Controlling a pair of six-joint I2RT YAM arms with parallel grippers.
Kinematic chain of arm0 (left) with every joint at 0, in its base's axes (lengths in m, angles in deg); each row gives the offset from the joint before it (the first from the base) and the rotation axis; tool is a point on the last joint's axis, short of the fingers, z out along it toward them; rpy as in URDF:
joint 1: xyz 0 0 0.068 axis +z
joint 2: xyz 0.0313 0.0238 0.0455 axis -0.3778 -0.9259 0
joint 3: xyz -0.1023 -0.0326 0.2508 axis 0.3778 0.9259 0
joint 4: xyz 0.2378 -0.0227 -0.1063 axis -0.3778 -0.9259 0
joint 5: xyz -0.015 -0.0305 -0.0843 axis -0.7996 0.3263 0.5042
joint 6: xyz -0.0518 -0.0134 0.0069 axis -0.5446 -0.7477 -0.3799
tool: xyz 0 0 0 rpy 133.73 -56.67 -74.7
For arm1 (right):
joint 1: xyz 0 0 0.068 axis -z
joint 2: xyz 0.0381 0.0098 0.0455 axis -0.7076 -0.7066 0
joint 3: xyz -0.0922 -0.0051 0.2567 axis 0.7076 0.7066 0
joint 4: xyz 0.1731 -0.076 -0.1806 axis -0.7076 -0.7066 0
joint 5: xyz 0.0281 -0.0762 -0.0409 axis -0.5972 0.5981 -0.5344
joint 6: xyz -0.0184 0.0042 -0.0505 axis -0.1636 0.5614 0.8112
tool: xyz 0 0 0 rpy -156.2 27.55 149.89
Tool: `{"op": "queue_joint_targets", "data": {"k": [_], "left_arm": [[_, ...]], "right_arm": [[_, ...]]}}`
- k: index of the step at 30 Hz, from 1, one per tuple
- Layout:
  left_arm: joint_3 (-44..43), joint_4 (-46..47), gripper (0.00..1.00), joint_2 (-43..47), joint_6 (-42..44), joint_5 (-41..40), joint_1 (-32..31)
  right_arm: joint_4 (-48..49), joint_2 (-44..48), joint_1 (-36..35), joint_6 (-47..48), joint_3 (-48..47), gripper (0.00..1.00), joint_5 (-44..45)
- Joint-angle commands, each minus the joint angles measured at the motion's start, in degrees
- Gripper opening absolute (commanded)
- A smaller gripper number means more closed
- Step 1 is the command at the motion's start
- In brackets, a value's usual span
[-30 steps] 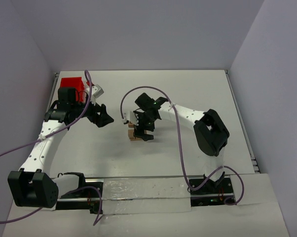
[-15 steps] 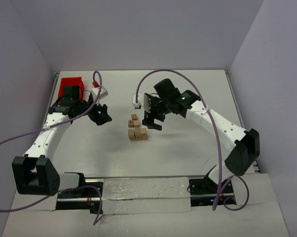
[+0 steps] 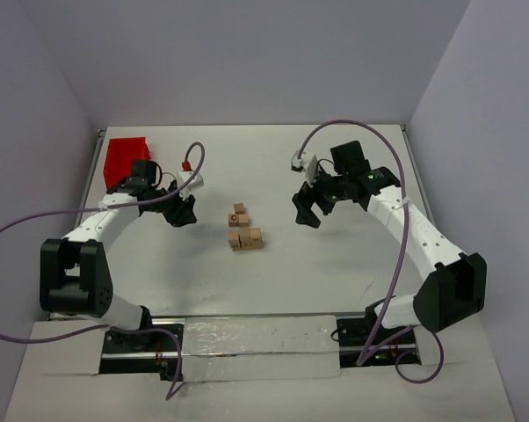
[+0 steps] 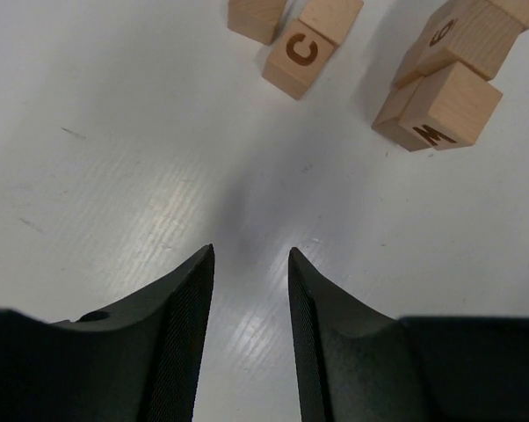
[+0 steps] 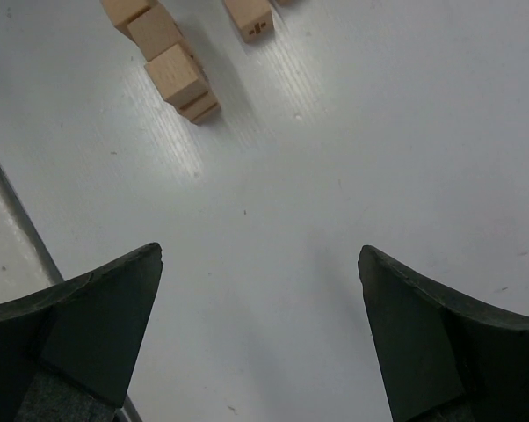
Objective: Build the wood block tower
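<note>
TOWER BETWEEN TWO ARMS: The wood block tower (image 3: 242, 229) is seen near the middle of the white table (image 3: 352, 281). It is a small cluster of light-tan cubes, some set one upon another and others laid just beside them. The cluster is flanked by both arms. The left tool (image 3: 182, 213) is held to its left, near but apart, and the right tool (image 3: 307, 209) is held to its right, also apart. No cube is touched by either.

In the left wrist view, the left tool (image 4: 250, 257) is shown only narrowly parted, with bare table between its fingers and nothing gripped. A cube marked C (image 4: 301, 54) and a stacked group fronted by an M-lettered cube (image 4: 447, 110) are seen ahead of it. In the right wrist view, the right tool (image 5: 260, 252) is shown spread wide and empty, with the wood block tower (image 5: 177, 75) lying ahead at the upper left. A red bin (image 3: 126, 156) is seen at the table's far left corner, behind the left arm.
</note>
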Motion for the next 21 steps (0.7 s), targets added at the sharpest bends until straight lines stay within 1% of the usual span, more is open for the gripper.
{"op": "queue_joint_targets", "data": {"k": [1,3,6,11,13,17,21], "left_arm": [[5.2,10.5,0.45,2.6,-2.1,0.1,-1.7],[6.1,12.7,0.43,2.4,-2.8,-0.5,-2.5],[5.2,13.0,0.44,0.4,-1.2,-0.5,-3.5],[1.2,7.8,0.51,-5.3,11.5,4.3,-4.0],[-2.3,4.7,0.54,-8.4,16.4,6.7,-4.2],[-9.1,-0.6,0.59,-15.0,21.2,7.0,-5.0],[-12.2,-1.1,0.62,-18.3,21.8,6.8,-6.3]], "right_arm": [[4.1,2.4,3.1,-5.2,2.2,1.0,-3.5],[4.6,2.5,4.0,-6.1,3.3,1.0,-4.1],[5.7,2.7,4.7,-7.0,4.7,1.0,-4.8],[6.6,2.8,5.0,-8.3,5.9,1.0,-5.3],[6.8,2.6,5.1,-8.7,5.9,1.0,-5.3],[6.6,2.2,5.3,-8.8,5.5,1.0,-5.1],[6.3,1.6,5.5,-8.6,5.4,1.0,-4.8]]}}
